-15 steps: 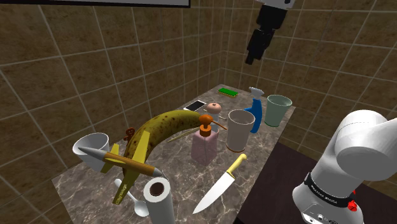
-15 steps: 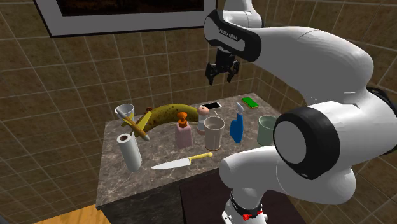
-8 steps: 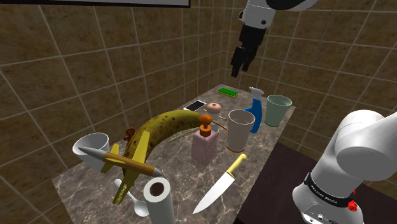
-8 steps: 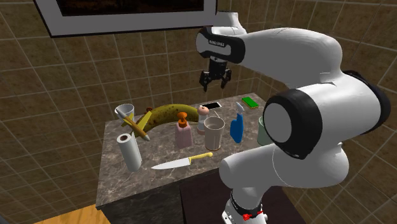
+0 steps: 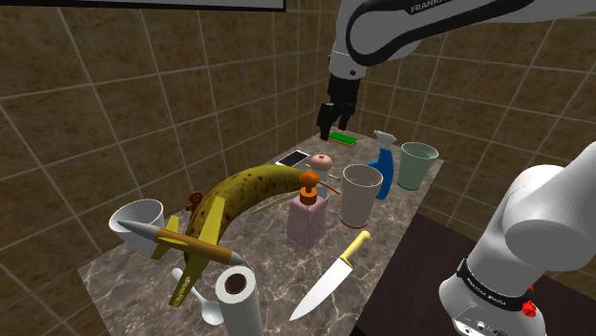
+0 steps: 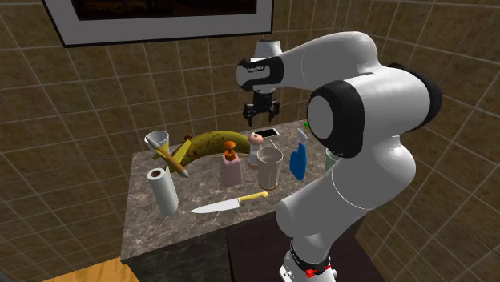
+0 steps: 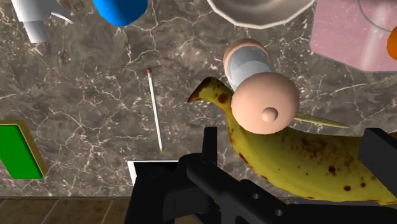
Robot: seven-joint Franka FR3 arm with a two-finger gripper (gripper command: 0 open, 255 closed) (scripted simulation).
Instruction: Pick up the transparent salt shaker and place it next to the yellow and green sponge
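One small salt shaker [image 5: 322,161], pink-capped over a pale body, stands upright on the counter [image 5: 277,277] just beside the banana's [image 5: 244,191] stem end, looking light, rigid and slick, best pinched across the body below the cap, while the tool [image 5: 332,122] hangs above with fingers apart, holding nothing

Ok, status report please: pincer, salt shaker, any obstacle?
Black pincer open, empty. Pink-capped salt shaker upright, not held. Big spotted yellow banana close beside it.
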